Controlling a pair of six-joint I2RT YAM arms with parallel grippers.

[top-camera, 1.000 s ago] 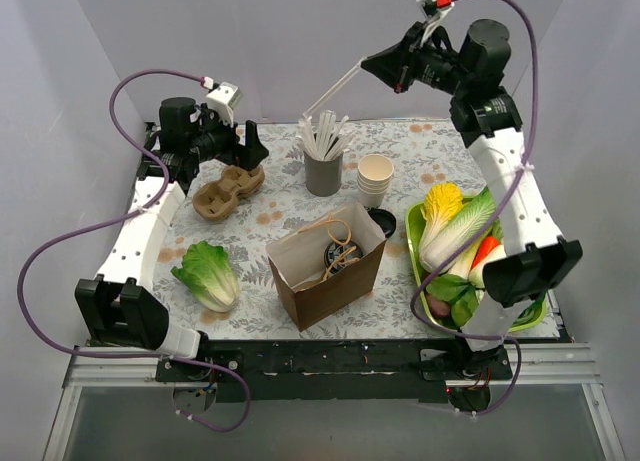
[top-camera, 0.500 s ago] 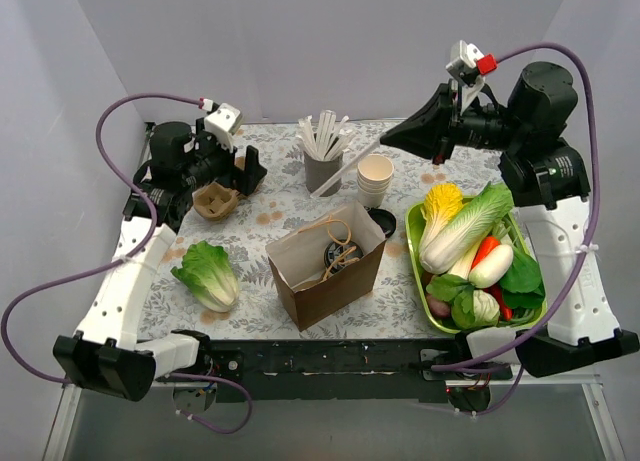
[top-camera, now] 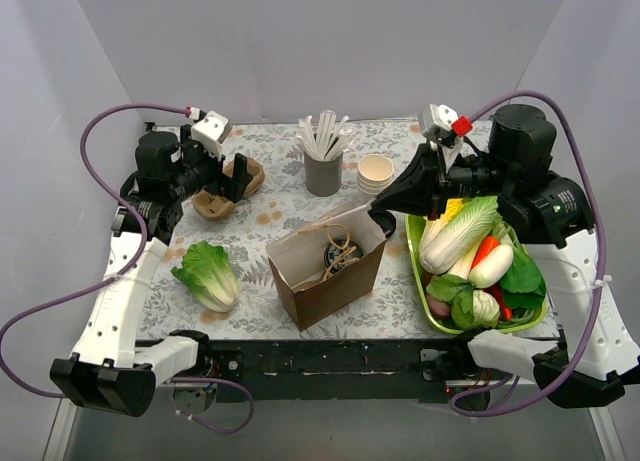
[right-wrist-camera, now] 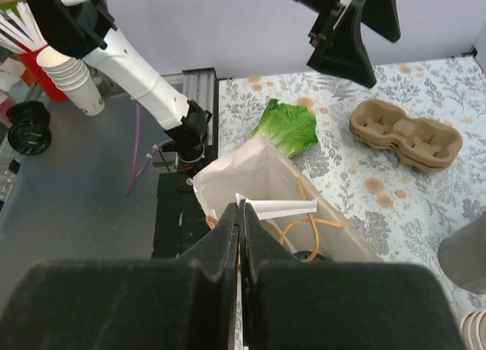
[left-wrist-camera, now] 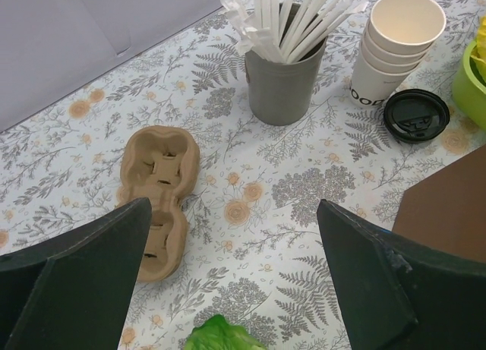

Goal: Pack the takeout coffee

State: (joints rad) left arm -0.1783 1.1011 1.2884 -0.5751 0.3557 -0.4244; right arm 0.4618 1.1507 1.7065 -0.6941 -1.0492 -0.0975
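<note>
The takeout coffee (top-camera: pixel 335 253) is mostly hidden inside the paper bag (top-camera: pixel 330 286) below the right gripper (top-camera: pixel 376 215). Close beside the left gripper (left-wrist-camera: pixel 233 209), the lettuce (left-wrist-camera: pixel 220 338) is cropped.

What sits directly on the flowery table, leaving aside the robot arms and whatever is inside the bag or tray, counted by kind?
Brown paper bag: 1
Grey cup of white sticks: 1
Stack of cream cups: 1
Loose black lid: 1
Cardboard cup carrier: 1
Lettuce head: 1
Green tray: 1
Total: 7
</note>
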